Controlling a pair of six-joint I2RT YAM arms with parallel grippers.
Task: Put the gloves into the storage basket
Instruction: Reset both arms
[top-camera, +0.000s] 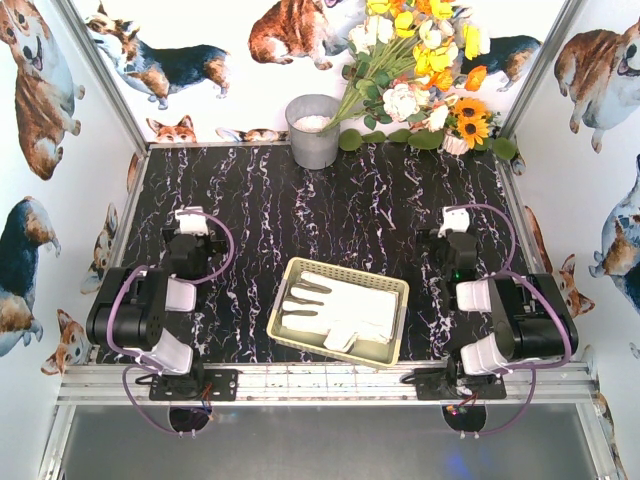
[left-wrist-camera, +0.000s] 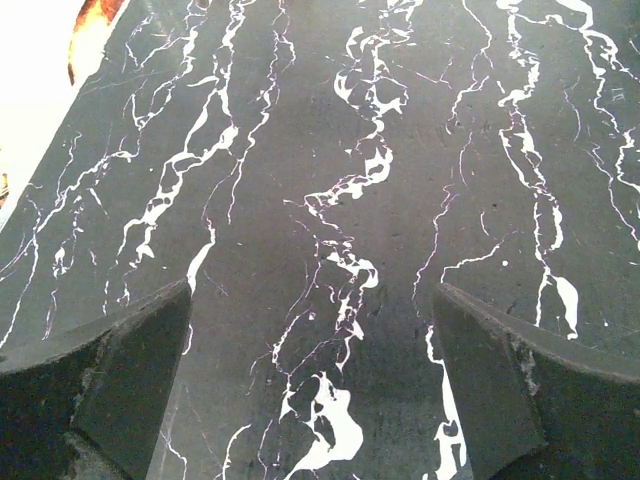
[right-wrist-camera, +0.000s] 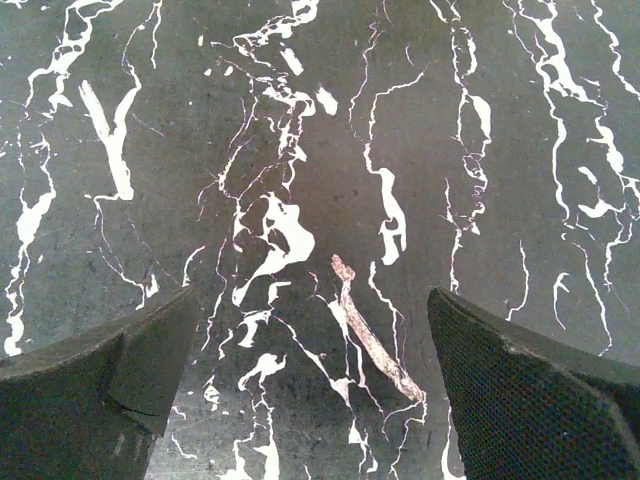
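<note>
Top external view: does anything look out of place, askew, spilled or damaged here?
Nothing is spilled. The storage basket sits slightly skewed on the tabletop, with the gloves lying inside it. The right wrist view shows a pale brownish scuff on that surface. Otherwise nothing stands out.

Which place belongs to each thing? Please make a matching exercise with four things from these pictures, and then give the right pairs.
Things:
1. gloves
2. storage basket
3. grey bucket
4. flowers

Places:
A. far edge of the table, near the middle
B. lying inside the basket
C. far right corner
D. near edge of the table, near the middle

Pairs: 1-B, 2-D, 3-A, 4-C
</note>
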